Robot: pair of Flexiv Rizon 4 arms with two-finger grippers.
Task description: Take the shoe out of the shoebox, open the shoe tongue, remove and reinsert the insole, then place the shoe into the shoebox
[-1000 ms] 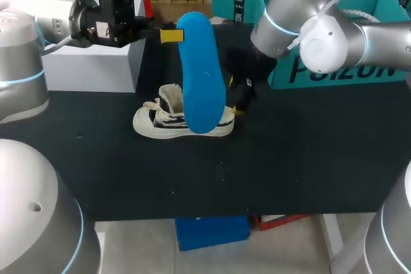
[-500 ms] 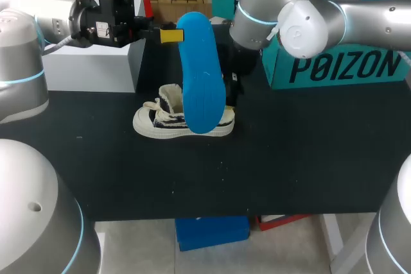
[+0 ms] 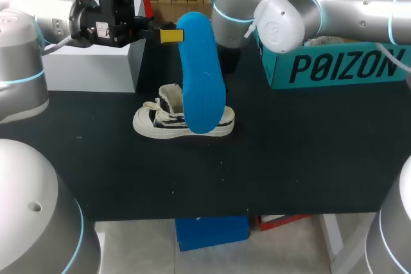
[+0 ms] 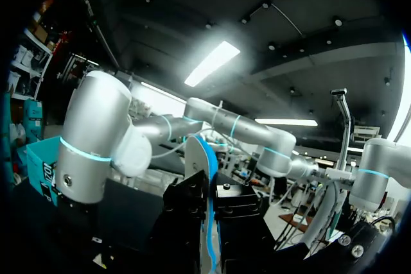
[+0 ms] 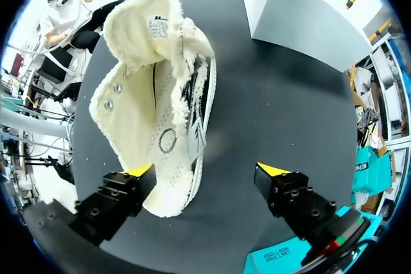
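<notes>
A blue insole (image 3: 200, 75) hangs upright over the shoe, pinched at its top edge by my left gripper (image 3: 168, 35), which is shut on it. In the left wrist view the insole's thin edge (image 4: 209, 222) runs between the dark fingers. The cream high-top shoe (image 3: 173, 120) stands upright on the black table, toe to the left. My right gripper (image 5: 205, 170) hovers above the shoe (image 5: 160, 107), open wide, one yellow fingertip (image 5: 138, 170) over the sole's edge. From the head camera, my right arm (image 3: 270, 11) hides its gripper behind the insole.
The teal shoebox (image 3: 340, 62) stands at the back right of the table. A white box (image 3: 83, 62) sits at the back left, under my left arm. Black tabletop (image 3: 289, 152) stretches in front of and to the right of the shoe.
My right arm has swung left and back, moving its open gripper from beside the shoe's heel to behind the insole. The left arm, insole and shoe have stayed put.
</notes>
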